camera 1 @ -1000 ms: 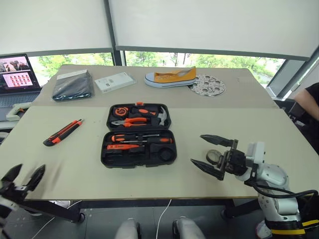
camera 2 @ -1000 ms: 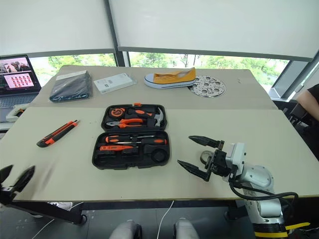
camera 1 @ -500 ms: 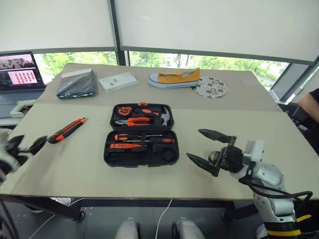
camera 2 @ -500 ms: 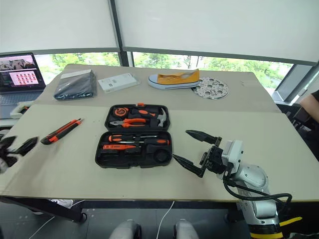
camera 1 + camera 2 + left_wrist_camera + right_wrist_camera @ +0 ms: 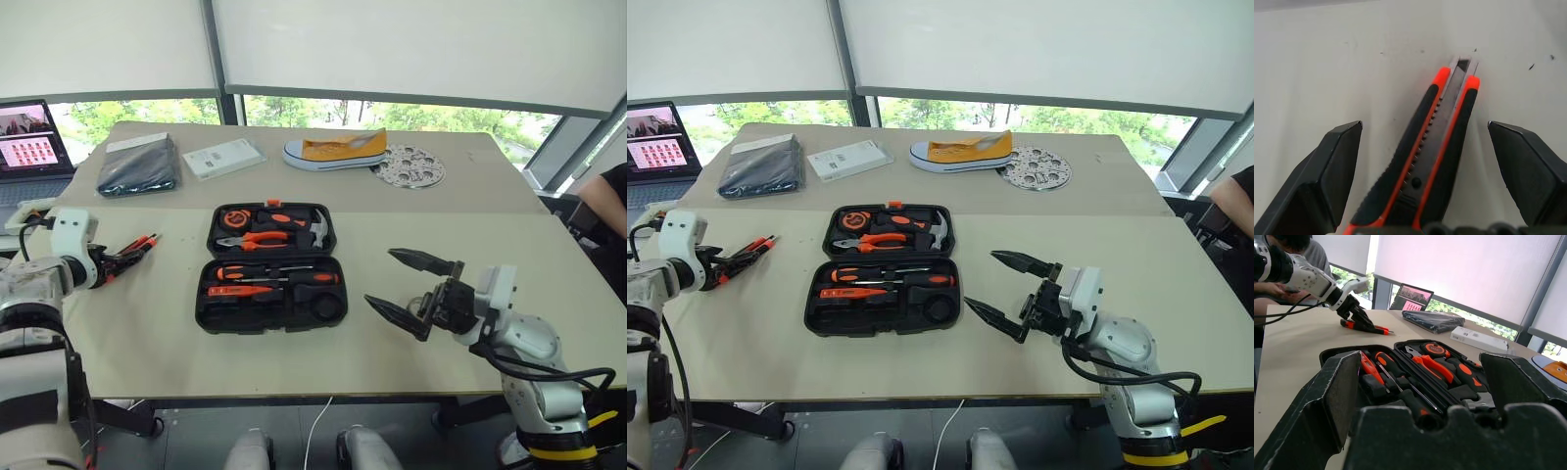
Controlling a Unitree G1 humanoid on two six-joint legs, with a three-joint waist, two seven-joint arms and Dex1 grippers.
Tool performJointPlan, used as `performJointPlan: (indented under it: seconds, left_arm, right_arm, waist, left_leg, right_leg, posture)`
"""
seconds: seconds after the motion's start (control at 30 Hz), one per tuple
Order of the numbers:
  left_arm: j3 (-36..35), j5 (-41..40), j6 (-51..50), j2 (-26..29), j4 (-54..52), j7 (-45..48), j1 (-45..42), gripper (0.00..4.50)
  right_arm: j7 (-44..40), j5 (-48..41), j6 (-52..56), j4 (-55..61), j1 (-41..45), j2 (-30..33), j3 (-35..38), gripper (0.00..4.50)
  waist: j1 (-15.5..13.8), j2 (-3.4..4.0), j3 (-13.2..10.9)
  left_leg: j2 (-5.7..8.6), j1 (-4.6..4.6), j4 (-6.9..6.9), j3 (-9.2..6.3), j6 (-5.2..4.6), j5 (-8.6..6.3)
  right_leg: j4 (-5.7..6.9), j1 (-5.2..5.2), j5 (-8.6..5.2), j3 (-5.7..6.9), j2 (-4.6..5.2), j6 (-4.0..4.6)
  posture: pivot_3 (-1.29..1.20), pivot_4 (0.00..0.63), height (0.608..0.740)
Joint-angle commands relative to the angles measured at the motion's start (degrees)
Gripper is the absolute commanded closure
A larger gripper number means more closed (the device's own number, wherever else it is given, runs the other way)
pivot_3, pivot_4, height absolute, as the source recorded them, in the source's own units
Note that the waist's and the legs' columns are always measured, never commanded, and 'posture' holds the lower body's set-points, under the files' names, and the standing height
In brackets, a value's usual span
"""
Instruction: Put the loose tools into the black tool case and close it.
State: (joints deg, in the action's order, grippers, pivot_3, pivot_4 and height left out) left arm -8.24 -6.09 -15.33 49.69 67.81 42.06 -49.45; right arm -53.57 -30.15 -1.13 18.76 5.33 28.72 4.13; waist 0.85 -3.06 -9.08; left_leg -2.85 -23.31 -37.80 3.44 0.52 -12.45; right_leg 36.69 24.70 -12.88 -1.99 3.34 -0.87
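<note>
On table, left tool [image 5: 1425, 161] spread wide, straddling utility knife [image 5: 1427, 147]; right tool [image 5: 409, 286] spread, empty.

Yellow shoe [image 5: 335, 151] — laptop [image 5: 35, 140] — pouch [image 5: 139, 165].

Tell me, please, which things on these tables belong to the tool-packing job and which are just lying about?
Belong to the job:
- utility knife, between the open left gripper's fingers, not yet gripped
- open black tool case with tools in its slots

Just lying about:
- yellow shoe
- white box
- dark pouch
- patterned round disc
- laptop
</note>
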Motion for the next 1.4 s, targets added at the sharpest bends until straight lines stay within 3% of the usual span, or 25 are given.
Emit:
performJointPlan:
  seconds: [0.03, 0.17, 0.23, 0.37, 0.53, 0.63, 0.73, 0.97, 1.4]
  left_arm:
    - [1.5, 2.5, -2.0, 0.9, 2.7, 1.6, -1.2, 0.78]
    - [0.0, 1.7, -1.4, 1.5, 3.1, 3.6, 0.1, 2.33]
    - [-2.8, -0.8, 3.7, 1.3, 2.1, 5.7, 0.8, 2.83]
    - [-8.3, -8.2, 16.1, -0.2, -5.0, 21.7, 2.8, 2.84]
    - [-6.5, -14.4, 15.0, -3.7, -22.5, 37.4, 8.7, 2.84]
    - [-1.7, -17.1, 9.2, -4.5, -41.1, 42.0, 14.9, 2.84]
    - [4.1, -15.4, 4.0, -3.7, -54.8, 41.6, 20.0, 2.84]
    - [13.8, -5.7, -2.2, -1.6, -71.2, 33.5, 25.3, 2.84]
    - [19.6, 0.5, 4.5, -1.6, -69.2, 32.2, 25.0, 2.84]
  right_arm:
    - [0.6, -1.1, 0.1, 2.6, -0.5, 0.8, 1.9, 0.0]
    - [0.7, -1.8, 0.6, 3.2, -0.8, 1.1, 2.1, 0.0]
    - [0.3, -2.2, 0.8, 3.4, -1.0, 1.4, 2.2, 0.0]
    - [-1.7, -2.6, 0.4, 2.1, -0.7, 2.8, 3.0, 0.0]
    - [-6.6, -3.3, -2.4, -1.2, 1.0, 5.3, 5.0, 0.0]
    - [-10.3, -3.1, -2.1, -3.8, 2.0, 7.8, 5.0, 0.0]
    - [-13.0, -3.0, -2.0, -5.7, 2.0, 9.2, 4.8, 0.0]
    - [-16.1, -2.1, -1.9, -6.6, 0.6, 11.7, 5.5, 0.0]
    - [-15.4, -2.9, -0.6, -4.5, -1.6, 12.1, 5.5, 0.0]
  waist:
    - [0.0, 0.0, 0.0]
    - [0.0, 0.0, 0.0]
    - [0.0, 0.0, 0.0]
    - [-0.2, -0.09, 0.0]
    - [-0.8, -0.13, 0.0]
    - [-0.7, -0.12, 0.0]
    - [-0.5, -0.12, 0.0]
    - [0.0, -0.09, 0.0]
    - [-0.2, -0.06, 0.0]
  left_leg:
    - [0.0, 0.02, 0.0, 0.0, 0.0, 0.0]
    - [-0.01, 0.1, 0.0, 0.0, 0.0, 0.01]
    - [-0.01, 0.1, -0.01, 0.0, 0.0, 0.01]
    - [-0.05, 0.03, -0.03, 0.0, 0.0, 0.01]
    - [0.02, -0.01, -0.07, 0.01, 0.0, 0.01]
    - [0.0, 0.02, -0.07, 0.02, 0.0, 0.01]
    - [-0.03, 0.05, -0.07, 0.01, 0.0, 0.01]
    - [-0.04, 0.18, -0.07, 0.0, -0.01, 0.02]
    - [-0.02, 0.36, -0.07, 0.01, -0.02, 0.02]
  right_leg:
    - [0.01, 0.0, 0.0, 0.0, 0.0, 0.0]
    - [0.07, -0.02, -0.03, -0.01, -0.01, -0.04]
    - [0.07, -0.03, -0.03, -0.02, -0.01, -0.04]
    - [0.06, -0.01, 0.01, 0.01, 0.0, 0.03]
    - [0.0, -0.04, 0.02, 0.02, 0.08, 0.02]
    - [-0.02, -0.1, 0.03, -0.03, 0.07, 0.01]
    - [0.0, -0.11, 0.03, -0.07, 0.03, 0.01]
    - [0.06, -0.13, -0.21, -0.21, -0.08, -0.38]
    - [0.04, -0.31, -0.23, -0.24, -0.05, -0.41]
  posture:
    - [0.0, 0.15, 0.74]
    - [0.0, 0.15, 0.74]
    - [0.0, 0.15, 0.74]
    - [0.0, 0.15, 0.74]
    - [0.0, 0.15, 0.74]
    - [0.0, 0.15, 0.74]
    - [0.0, 0.15, 0.74]
    - [0.0, 0.15, 0.74]
    - [0.0, 0.15, 0.74]
